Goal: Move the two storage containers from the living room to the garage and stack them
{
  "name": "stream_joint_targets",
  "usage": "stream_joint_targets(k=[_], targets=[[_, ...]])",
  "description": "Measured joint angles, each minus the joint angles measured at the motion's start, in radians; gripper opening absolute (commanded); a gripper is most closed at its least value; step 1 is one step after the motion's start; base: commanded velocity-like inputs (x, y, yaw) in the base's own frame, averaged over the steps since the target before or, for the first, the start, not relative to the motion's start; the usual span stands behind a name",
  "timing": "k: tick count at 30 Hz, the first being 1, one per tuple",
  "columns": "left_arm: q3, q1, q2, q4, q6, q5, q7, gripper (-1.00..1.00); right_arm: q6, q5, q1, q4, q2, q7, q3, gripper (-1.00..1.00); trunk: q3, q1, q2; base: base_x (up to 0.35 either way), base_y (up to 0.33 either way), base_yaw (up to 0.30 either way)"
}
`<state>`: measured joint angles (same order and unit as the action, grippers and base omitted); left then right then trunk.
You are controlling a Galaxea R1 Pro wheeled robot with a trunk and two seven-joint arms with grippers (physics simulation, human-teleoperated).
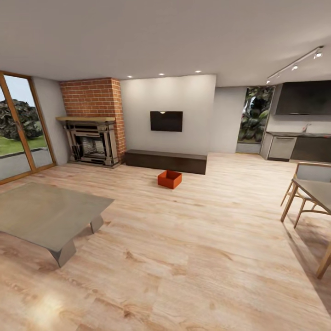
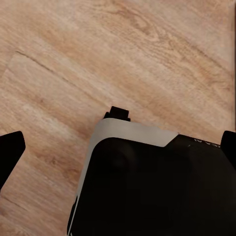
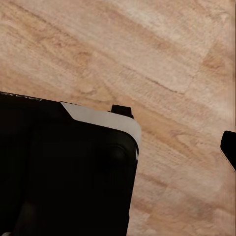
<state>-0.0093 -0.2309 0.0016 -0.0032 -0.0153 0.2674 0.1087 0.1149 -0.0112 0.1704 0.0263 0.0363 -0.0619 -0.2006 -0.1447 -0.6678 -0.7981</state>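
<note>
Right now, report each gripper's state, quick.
Left gripper: open, dark fingertips spread wide, holding nothing, over the wood floor.
Right gripper: open; one fingertip shows, nothing seen in its grasp.

Orange-red storage container (image 1: 169,179) upright on wood floor, near bench.

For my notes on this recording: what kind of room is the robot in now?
Most likely an open-plan living room: a brick fireplace, a wall-mounted TV above a long dark bench, and light wood plank floor.

Both claws (image 2: 118,147) — fingers apart, downward
</note>
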Motion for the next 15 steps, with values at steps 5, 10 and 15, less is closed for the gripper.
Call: stream_joint_targets(k=[5, 10, 15], targets=[[0.000, 0.000, 0.001, 0.000, 0.001, 0.001, 0.000, 1.00, -0.001, 0.000, 0.000, 0.000, 0.000, 0.000, 0.000, 1.00, 0.000, 0.000, 0.000, 0.323, 0.000, 0.000], [0.000, 0.000, 0.001, 0.000, 0.000, 0.001, 0.000, 1.00, -0.001, 0.000, 0.000, 0.000, -0.001, 0.000, 0.000, 1.00, 0.000, 0.000, 0.000, 0.323, 0.000, 0.000], [0.000, 0.000, 0.002, 0.000, 0.001, 0.001, 0.000, 1.00, 0.000, 0.000, 0.000, 0.000, -0.002, 0.000, 0.000, 1.00, 0.000, 0.000, 0.000, 0.323, 0.000, 0.000]])
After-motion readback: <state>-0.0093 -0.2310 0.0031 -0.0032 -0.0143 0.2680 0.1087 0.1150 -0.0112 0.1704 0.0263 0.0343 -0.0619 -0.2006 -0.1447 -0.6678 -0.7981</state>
